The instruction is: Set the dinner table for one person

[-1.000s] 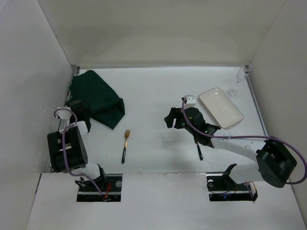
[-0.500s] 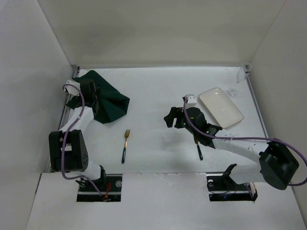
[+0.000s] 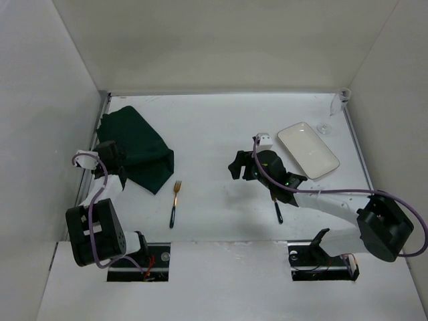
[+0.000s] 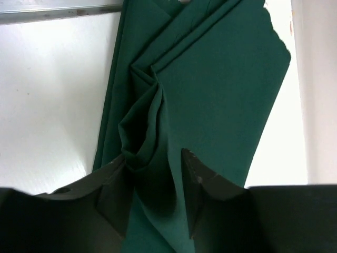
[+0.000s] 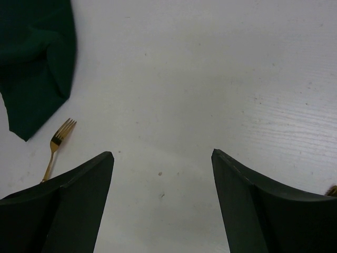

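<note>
Dinner table (image 3: 221, 134): flat, white, matte.

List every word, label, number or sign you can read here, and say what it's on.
None: no text can be read in any view. The placemat, fork, plate and table are plain, with no print or marks showing.

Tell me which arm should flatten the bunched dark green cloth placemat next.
Left. The left gripper sits right over the dark green cloth placemat, a fold between its fingers. The right gripper hovers open over bare white table, well away from it.
</note>
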